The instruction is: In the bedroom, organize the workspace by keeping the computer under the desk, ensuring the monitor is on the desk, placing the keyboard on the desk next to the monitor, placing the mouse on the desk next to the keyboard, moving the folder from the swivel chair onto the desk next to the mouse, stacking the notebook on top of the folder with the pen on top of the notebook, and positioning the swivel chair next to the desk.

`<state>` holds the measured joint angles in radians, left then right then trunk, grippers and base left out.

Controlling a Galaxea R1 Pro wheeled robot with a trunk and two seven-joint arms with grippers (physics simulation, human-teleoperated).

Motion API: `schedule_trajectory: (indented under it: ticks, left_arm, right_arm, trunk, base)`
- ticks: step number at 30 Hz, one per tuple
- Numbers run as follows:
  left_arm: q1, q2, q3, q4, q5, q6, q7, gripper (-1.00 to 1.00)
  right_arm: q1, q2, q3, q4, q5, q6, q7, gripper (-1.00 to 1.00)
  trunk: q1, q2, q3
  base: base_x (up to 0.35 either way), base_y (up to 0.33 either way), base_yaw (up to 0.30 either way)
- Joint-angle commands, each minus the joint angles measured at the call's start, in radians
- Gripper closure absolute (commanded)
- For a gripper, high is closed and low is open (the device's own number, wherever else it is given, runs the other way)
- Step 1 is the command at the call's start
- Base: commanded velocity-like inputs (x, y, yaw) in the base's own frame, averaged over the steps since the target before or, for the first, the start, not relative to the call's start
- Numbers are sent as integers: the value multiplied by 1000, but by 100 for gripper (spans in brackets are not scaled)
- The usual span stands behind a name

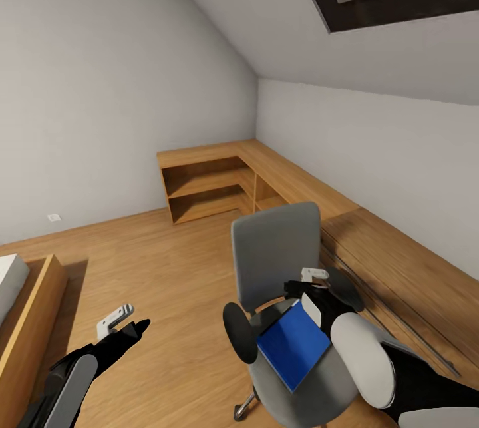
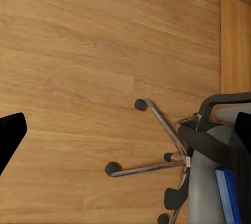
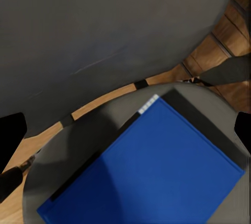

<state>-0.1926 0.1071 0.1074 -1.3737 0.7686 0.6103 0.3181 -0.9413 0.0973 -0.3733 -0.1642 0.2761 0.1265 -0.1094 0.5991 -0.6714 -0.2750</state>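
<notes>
The flat bright blue folder (image 1: 293,345) lies on the seat of the grey upholstered swivel chair (image 1: 276,251), which stands on the light wood plank floor (image 1: 173,261) near the low light-wood corner cabinet (image 1: 213,185). The right gripper (image 1: 313,285) hovers above the folder's far edge; its fingers are spread wide and hold nothing. The left gripper (image 1: 123,321) hangs over bare floor beside the chair, apparently open, though its fingertips are barely visible.
</notes>
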Motion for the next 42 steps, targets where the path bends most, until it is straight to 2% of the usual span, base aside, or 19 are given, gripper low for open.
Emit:
schedule_trajectory:
  ticks: [1,8,18,28,42]
  left_arm:
    - [-1,0,0,-2,11,3,9,-100]
    - [-1,0,0,-2,11,3,9,-100]
    - [-1,0,-1,-2,11,3,9,-100]
    - [-1,-16,-1,-2,9,3,9,-100]
    - [-2,-20,0,-19,9,3,9,-100]
  right_arm:
    - [-1,1,-6,-2,10,6,-7,-100]
    - [-1,-2,-4,-1,10,3,-52,-100]
    - [-1,-12,-3,16,11,-10,-57,-100]
    - [-1,-13,-3,31,12,-36,-58,-100]
    - [-1,-12,0,32,12,-39,-58,-100]
  trunk:
    - [4,-9,-5]
    - [31,-58,-27]
    - [69,-128,-58]
    - [108,-198,-89]
    - [161,-296,-133]
  base:
    - [0,0,0]
    - [0,0,0]
    - [0,0,0]
    - [0,0,0]
    - [0,0,0]
